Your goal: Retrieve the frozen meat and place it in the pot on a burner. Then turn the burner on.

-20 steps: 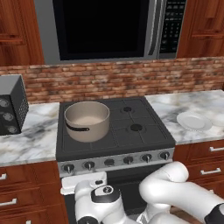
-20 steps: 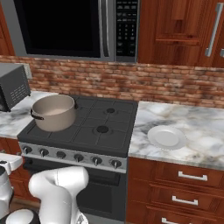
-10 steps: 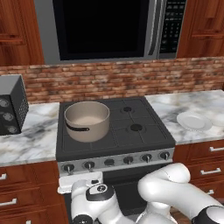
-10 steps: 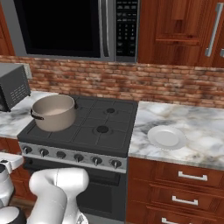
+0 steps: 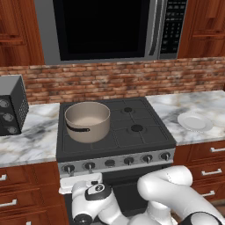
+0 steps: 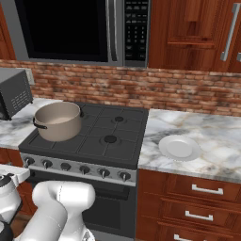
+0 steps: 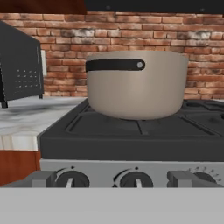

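The beige-grey pot (image 5: 87, 121) stands on the stove's front left burner, its dark curved handle (image 7: 114, 65) turned toward me. Its pale inside (image 6: 58, 115) looks bare from above. In the hand view the pot (image 7: 135, 85) rises straight ahead above the stove's front edge, with a row of dark burner knobs (image 7: 72, 179) just below. My gripper's white hand (image 5: 81, 183) hangs low in front of the knob panel, left of centre, and its white edge (image 6: 10, 172) sits at the far left. Its fingers are hidden, so open or shut cannot be made out.
A dark toaster oven (image 5: 11, 105) sits on the left marble counter. A white plate (image 5: 194, 121) lies on the right counter. A microwave (image 5: 103, 28) hangs over the stove. Wooden drawers (image 6: 202, 190) flank the oven front.
The hand has crept slightly to the left, low in front of the stove. The pot and everything on the counters stay as they were.
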